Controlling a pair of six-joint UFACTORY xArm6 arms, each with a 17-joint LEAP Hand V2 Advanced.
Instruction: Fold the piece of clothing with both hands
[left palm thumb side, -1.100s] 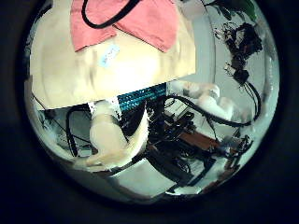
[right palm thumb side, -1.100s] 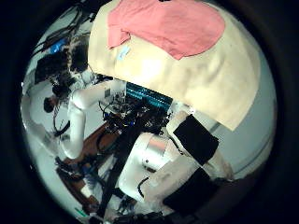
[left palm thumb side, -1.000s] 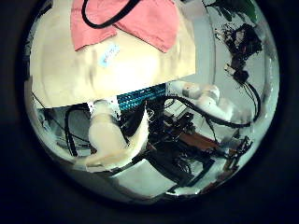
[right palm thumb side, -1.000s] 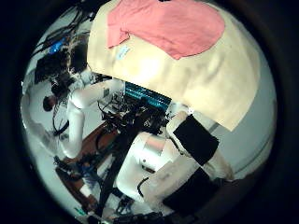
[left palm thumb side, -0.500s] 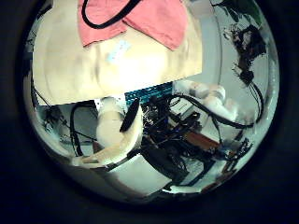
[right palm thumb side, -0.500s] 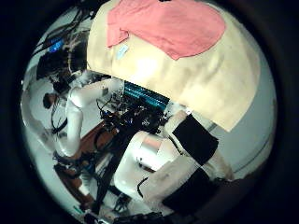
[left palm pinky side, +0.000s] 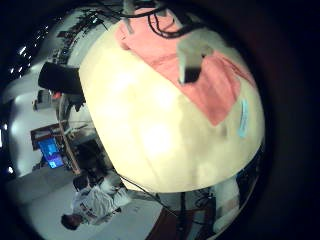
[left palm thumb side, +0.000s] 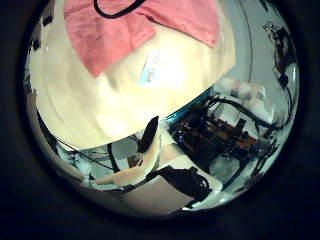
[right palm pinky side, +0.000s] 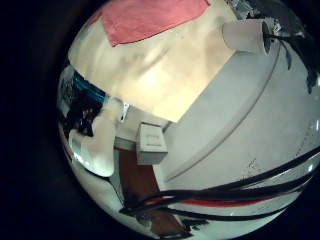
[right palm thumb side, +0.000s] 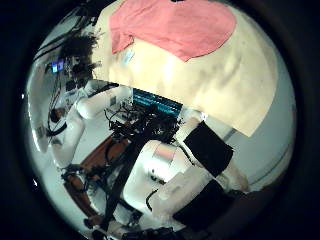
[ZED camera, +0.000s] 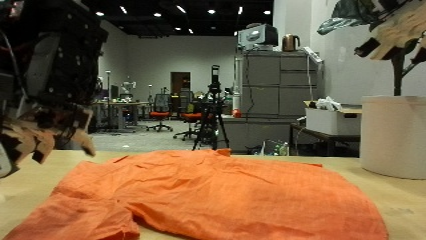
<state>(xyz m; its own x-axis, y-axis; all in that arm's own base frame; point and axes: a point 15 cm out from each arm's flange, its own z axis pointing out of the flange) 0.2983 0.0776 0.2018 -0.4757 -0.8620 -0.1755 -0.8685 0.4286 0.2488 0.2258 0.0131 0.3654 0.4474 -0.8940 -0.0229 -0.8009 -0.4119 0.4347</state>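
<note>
An orange piece of clothing (ZED camera: 233, 200) lies spread flat on the tan table (ZED camera: 27, 195). My left hand (ZED camera: 40, 95) hangs above the table beside one end of the clothing, fingers relaxed and holding nothing. My right hand (ZED camera: 396, 30) is high above the other end, fingers spread and holding nothing. Neither hand touches the cloth. The clothing shows in the left little finger side palm view (left palm pinky side: 215, 90), with that hand's fingers (left palm pinky side: 194, 62) over it. It also shows in the left thumb side palm view (left palm thumb side: 110, 35), the right little finger side palm view (right palm pinky side: 150, 18) and the right thumb side palm view (right palm thumb side: 180, 28).
A small pale label (left palm thumb side: 155, 68) lies on the table beside the clothing, also in the right thumb side palm view (right palm thumb side: 128, 57). A white round plant pot stands on the table, and beyond the table stands a grey cabinet (ZED camera: 273, 100). The table's edge (right palm pinky side: 190, 100) is near the right hand.
The left thumb side view has shifted: table and clothing now fill more of it, so that hand has moved. The right thumb side view has barely changed. The clothing lies as before.
</note>
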